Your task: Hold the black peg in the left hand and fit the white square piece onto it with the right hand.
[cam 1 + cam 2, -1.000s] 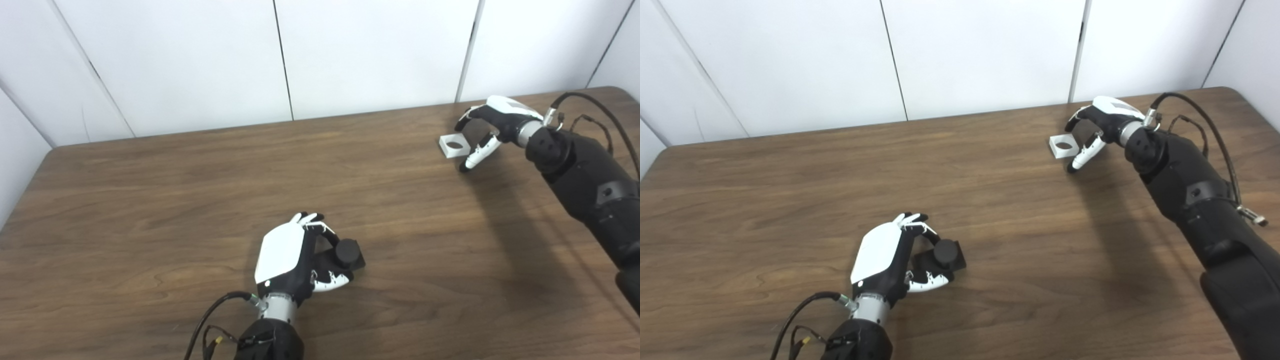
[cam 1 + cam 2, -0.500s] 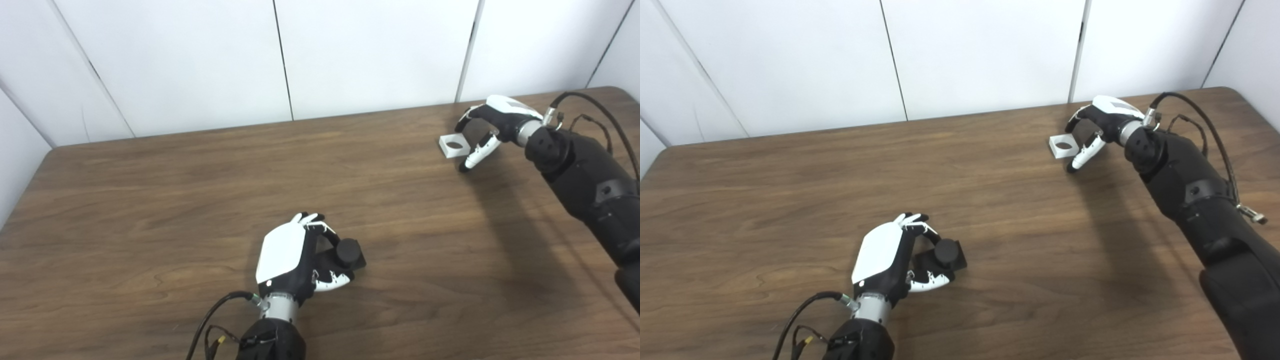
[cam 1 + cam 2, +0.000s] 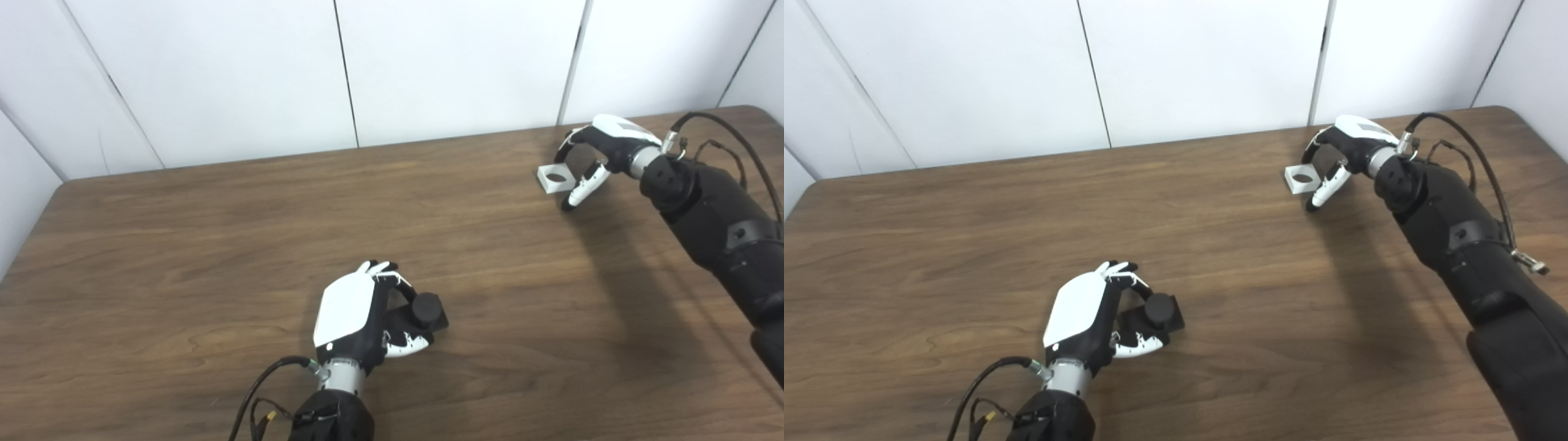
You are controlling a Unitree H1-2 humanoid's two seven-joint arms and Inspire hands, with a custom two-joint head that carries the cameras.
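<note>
**Two hands, two parts, well apart on one table**

Two hands work at a brown wood-grain table backed by white wall panels. No brand, label or writing can be read on any part.

Near the front edge, a little left of centre, the left hand sits low on the table with its white back plate turned up and to the left. Its fingers curl over the far side of the peg and its thumb closes in from the near side, so the hand is wrapped around the peg's base. The peg is matt black: a short round stud standing upright on a flat, squarish black base. Whether the base rests on the wood or is lifted just clear cannot be told.

Far to the right, near the back edge, lies the white piece, a small flat square block with a dark round hole through its middle. It lies flat on the table. The right hand arches over the piece's right side, fingers bent down behind it and thumb pointing down at its near right corner. The hand is parted around the piece; whether any fingertip touches it cannot be told.
</note>
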